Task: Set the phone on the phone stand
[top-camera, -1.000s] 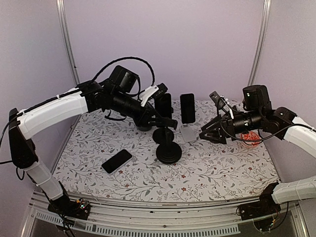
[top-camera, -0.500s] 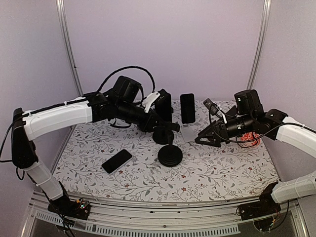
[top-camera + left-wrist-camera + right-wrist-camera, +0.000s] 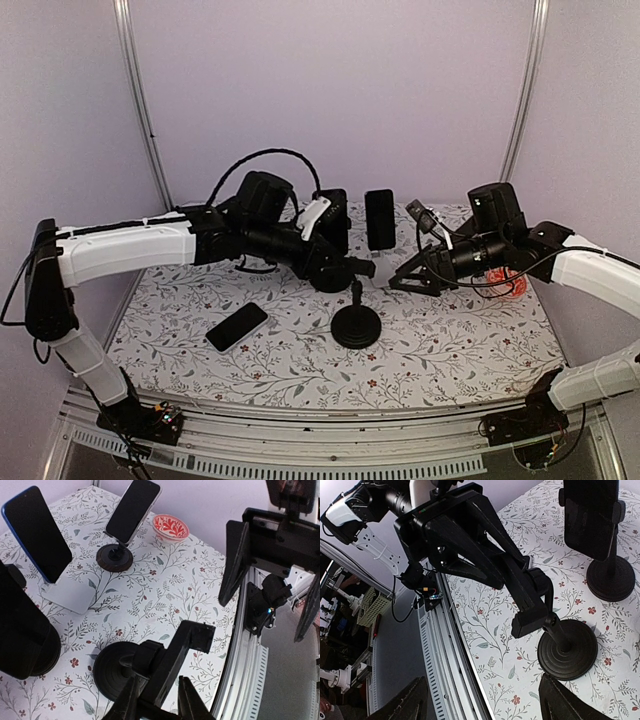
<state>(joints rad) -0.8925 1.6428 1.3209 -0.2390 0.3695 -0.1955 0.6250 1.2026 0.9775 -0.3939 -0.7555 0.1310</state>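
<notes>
A black phone [image 3: 237,326] lies flat on the floral table at the front left, apart from both grippers. An empty black phone stand, with a round base [image 3: 356,327] and a thin post, is held in the air over mid table. My left gripper [image 3: 347,268] is shut on the stand's cradle arm [image 3: 176,652], with the base [image 3: 117,672] below it in the left wrist view. My right gripper [image 3: 398,281] is open and empty just right of the stand. In the right wrist view the base [image 3: 567,650] and the left gripper [image 3: 485,545] are ahead of it.
Three other stands with phones on them stand at the back: one on a white plate [image 3: 379,222], two black [image 3: 335,215]. A red patterned bowl [image 3: 511,282] sits behind my right arm. The table's front rail [image 3: 450,650] runs close by.
My left gripper has carried the empty stand to the right and nearer the front. My right gripper has shifted left towards it. The flat phone has not moved.
</notes>
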